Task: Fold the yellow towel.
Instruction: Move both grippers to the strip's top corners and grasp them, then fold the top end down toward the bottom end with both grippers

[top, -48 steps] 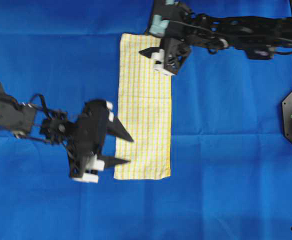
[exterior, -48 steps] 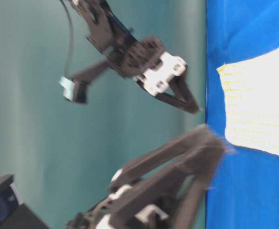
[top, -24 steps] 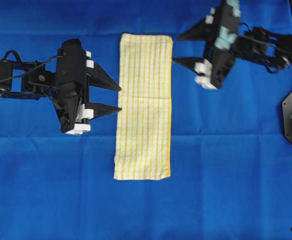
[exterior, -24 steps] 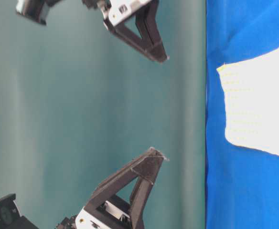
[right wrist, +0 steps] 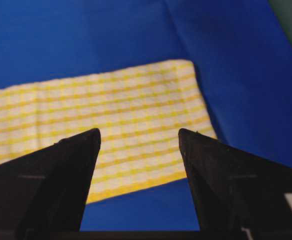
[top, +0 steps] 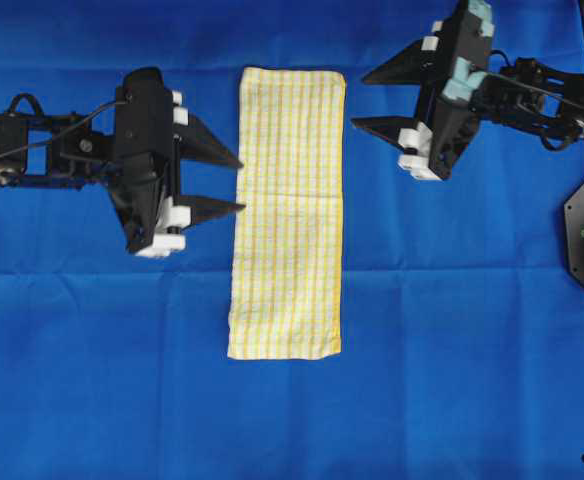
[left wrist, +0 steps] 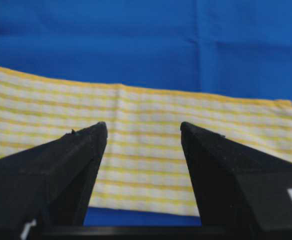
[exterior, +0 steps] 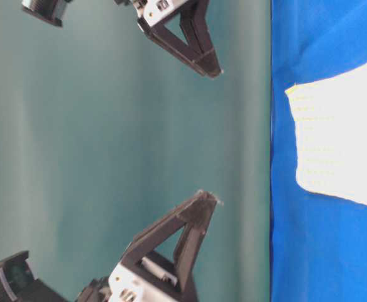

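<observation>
A large plain blue cloth (top: 452, 350) covers the surface from edge to edge in the overhead view, with faint fold creases crossing it. On it lies the yellow towel (top: 287, 215), a long narrow strip with fine yellow-and-white checks and a yellow hem, spread flat and running lengthwise from near the top of the overhead view down past the middle; its long edges are nearly straight and its lower end sits slightly further left than its upper end. The left arm reaches in from the left edge of that view, and the left end effector (top: 240, 183) points at the towel's left long edge, its dark fingertips just reaching that edge in the overhead view. Its jaws stand wide apart with nothing between them; the left wrist view looks between them (left wrist: 143, 131) at the checked cloth below. The right arm comes in from the upper right, and the right end effector (top: 362, 98) points toward the towel's upper right corner, its tips just beside the cloth and clear of it in the overhead view. Its jaws are also spread wide and carry nothing, with the towel's corner showing past them in the right wrist view (right wrist: 138, 131). In the table-level view both end effectors sit off the blue cloth, raised above it.
</observation>
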